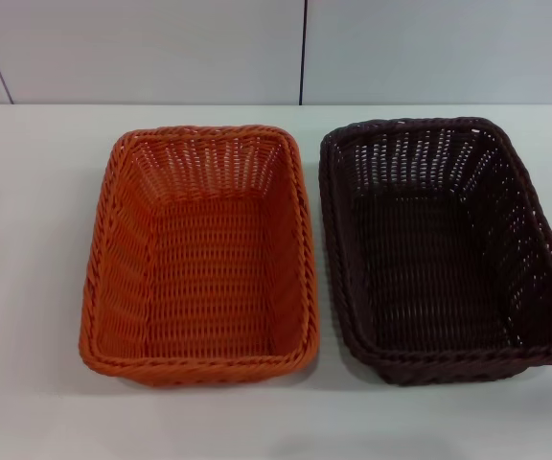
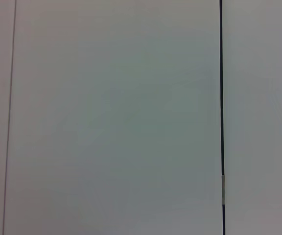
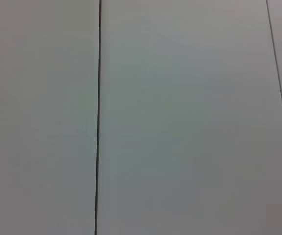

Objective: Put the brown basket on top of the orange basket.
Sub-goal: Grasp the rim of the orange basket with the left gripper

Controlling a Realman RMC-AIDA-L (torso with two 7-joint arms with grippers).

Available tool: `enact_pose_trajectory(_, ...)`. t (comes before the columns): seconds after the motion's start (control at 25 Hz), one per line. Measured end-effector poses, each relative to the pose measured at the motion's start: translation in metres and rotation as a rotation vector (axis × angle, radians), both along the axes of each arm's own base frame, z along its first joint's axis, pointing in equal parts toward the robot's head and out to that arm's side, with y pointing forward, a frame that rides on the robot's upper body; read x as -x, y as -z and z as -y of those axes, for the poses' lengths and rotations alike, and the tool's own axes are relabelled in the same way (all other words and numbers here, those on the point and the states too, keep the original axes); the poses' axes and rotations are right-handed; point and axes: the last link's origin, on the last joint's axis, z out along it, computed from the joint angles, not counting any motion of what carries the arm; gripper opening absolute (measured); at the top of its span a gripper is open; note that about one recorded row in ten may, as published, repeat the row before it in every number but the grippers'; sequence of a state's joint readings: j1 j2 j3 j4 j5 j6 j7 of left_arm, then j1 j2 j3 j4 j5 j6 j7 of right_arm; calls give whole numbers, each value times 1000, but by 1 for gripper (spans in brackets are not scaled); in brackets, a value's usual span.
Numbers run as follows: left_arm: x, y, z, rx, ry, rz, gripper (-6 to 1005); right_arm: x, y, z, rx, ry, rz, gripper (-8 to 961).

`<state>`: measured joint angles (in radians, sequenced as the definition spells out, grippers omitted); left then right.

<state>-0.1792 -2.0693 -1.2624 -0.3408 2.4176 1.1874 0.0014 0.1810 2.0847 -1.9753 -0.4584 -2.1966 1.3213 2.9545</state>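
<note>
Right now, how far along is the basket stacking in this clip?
Nothing looks done yet. The brown basket sits on the white table beside the orange basket, on the robot's right, both upright and empty, not stacked. Nothing is in hand: no arm shows in the head view, and both wrist views show only plain panels. Grasping, lifting and placing the brown basket all remain.

Glossy woven plastic-wicker baskets (image 1: 199, 259), matt table (image 1: 27, 287)

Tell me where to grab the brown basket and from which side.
Probably grip the brown basket by its braided rim on the right long side, coming down from above. It sits upright and empty, and its left side lies close beside the orange basket, leaving little finger room there.
</note>
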Motion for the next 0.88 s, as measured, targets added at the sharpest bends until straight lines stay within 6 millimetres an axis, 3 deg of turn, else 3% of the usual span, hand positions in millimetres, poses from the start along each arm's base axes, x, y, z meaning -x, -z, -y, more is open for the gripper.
enact_pose_trajectory(0.44, -4, 6, -5, 49, 26, 22, 786, -1, 1, 0, 6, 5, 0, 757)
enact_pose_trajectory(0.48, -9, 9, -22, 142, 38, 27, 786, 0, 1, -1, 9, 3, 0, 757)
enact_pose_trajectory(0.6, -16, 3, -42, 232, 44, 21, 787, 0, 1, -3, 14, 3, -1, 757)
enact_pose_trajectory(0.68, -39, -11, -69, 388, 19, 45, 787, 0, 1, -4, 18, 1, -3, 757)
enact_pose_trajectory(0.8, -46, -14, -73, 410, 13, 47, 787, 1, 1, -4, 18, 1, -3, 757)
enact_pose_trajectory(0.88, -69, -26, -80, 467, -12, 38, 787, 0, 1, -4, 19, 3, -4, 757)
